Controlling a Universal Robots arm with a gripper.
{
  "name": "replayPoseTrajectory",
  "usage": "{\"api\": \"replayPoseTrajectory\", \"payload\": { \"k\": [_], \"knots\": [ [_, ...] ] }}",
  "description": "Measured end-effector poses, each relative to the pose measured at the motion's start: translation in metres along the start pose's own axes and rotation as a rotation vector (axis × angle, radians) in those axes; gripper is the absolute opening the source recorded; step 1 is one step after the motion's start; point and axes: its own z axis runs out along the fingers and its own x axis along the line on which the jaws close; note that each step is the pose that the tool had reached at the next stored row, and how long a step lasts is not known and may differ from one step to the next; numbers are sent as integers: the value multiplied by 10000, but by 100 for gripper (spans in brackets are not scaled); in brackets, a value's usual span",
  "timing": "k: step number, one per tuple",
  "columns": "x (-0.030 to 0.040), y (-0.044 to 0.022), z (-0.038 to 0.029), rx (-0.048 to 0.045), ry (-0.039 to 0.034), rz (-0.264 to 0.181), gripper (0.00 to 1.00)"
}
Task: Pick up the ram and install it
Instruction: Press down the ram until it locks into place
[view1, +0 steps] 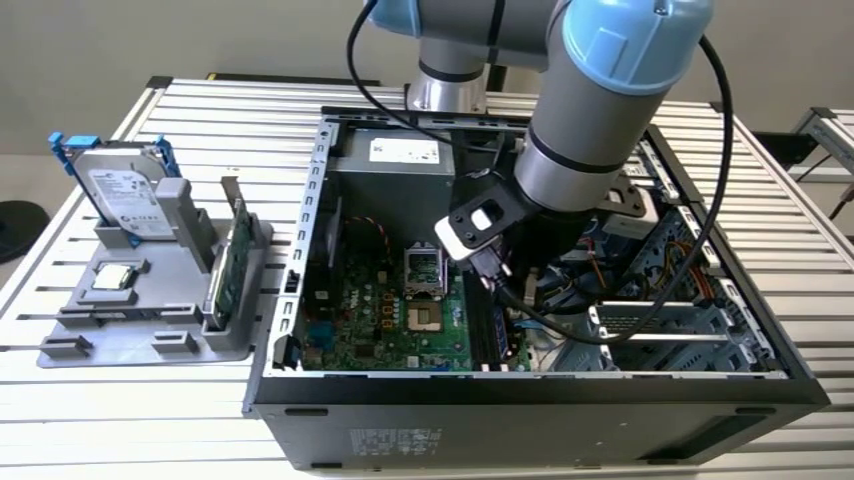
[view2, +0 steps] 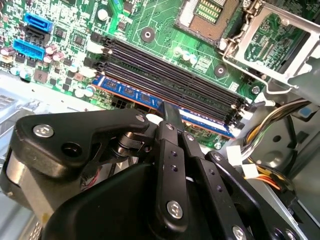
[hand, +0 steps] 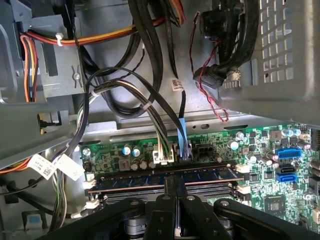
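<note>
Pinching the ram (view2: 135, 94) at its middle, the gripper (view2: 169, 116) stands over the motherboard (view2: 150, 20) inside the open computer case (view1: 534, 400); its fingers (hand: 170, 186) are pressed together on the blue stick's upper edge in both wrist views; the ram (hand: 165, 177) sits lengthwise in the outermost memory slot, beside three empty black slots (view2: 170, 65); beyond them lies the open processor socket (view2: 210, 12); farther off, on the exterior view's left, a grey tray (view1: 147, 300) holds a hard drive (view1: 127, 190) and a green card (view1: 234, 262).
</note>
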Motion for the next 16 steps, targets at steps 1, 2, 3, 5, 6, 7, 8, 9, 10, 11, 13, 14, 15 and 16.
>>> {"api": "replayPoseTrajectory", "payload": {
  "k": [1,2,3,5,6,7,8,9,10,11,13,14,15,16],
  "knots": [
    [0,0,7,0,-2,-34,0],
    [0,1,16,0,-3,-66,0],
    [0,1,21,0,-4,-87,0],
    [0,1,22,0,-7,-98,0],
    [0,1,22,0,-7,-99,0],
    [0,1,22,0,-7,-99,0],
    [0,1,22,0,-6,-99,0],
    [0,1,22,0,-5,-100,0],
    [0,1,22,0,-5,-101,0],
    [0,1,23,0,-5,-100,0],
    [0,1,29,0,-2,-101,0],
    [0,1,30,-1,-4,-101,0],
    [0,1,30,0,-7,-101,0],
    [0,1,32,0,-7,-101,0]
  ]
}}
